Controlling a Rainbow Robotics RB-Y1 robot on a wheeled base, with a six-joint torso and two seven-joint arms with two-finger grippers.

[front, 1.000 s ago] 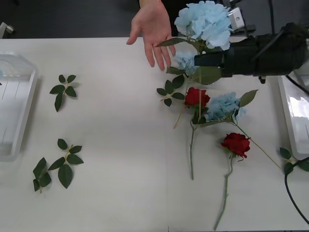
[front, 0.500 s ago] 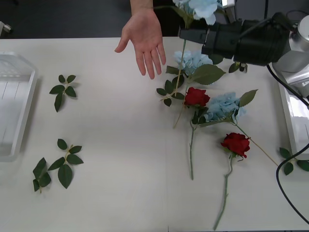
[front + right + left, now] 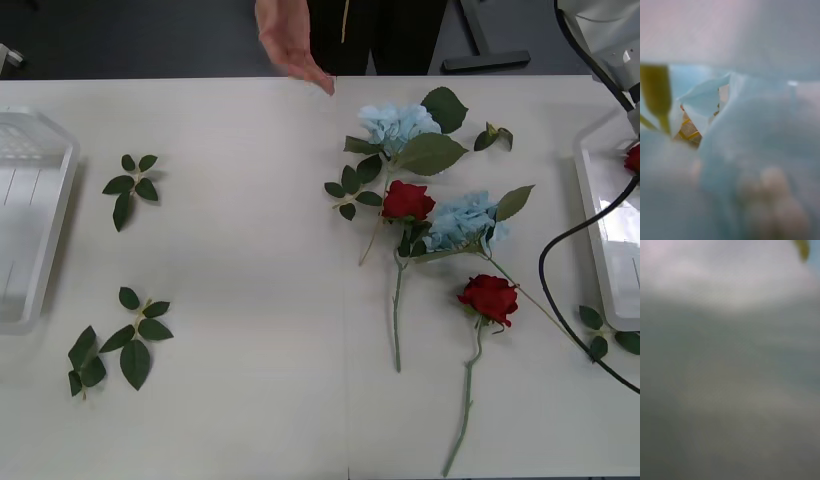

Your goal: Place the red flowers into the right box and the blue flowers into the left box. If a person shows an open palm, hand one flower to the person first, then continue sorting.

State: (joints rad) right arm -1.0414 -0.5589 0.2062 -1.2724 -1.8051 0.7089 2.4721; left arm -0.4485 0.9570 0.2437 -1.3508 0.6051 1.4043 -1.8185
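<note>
Pale blue petals (image 3: 752, 123) crowd my right tool's camera; whether it pinches them I cannot tell. On the bench (image 3: 250, 250) lie two blue flowers (image 3: 398, 125), two red flowers (image 3: 406, 200); another red bloom (image 3: 632, 158) sits in the right box (image 3: 600, 240)

A black cable (image 3: 560, 260) (looping, glossy) trails from the white robot shell (image 3: 605, 20).

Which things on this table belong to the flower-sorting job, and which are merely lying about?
Belonging to the job:
red flowers
blue flowers
left box
right box
person's hand

Lying about:
loose leaf sprigs
black cable
</note>
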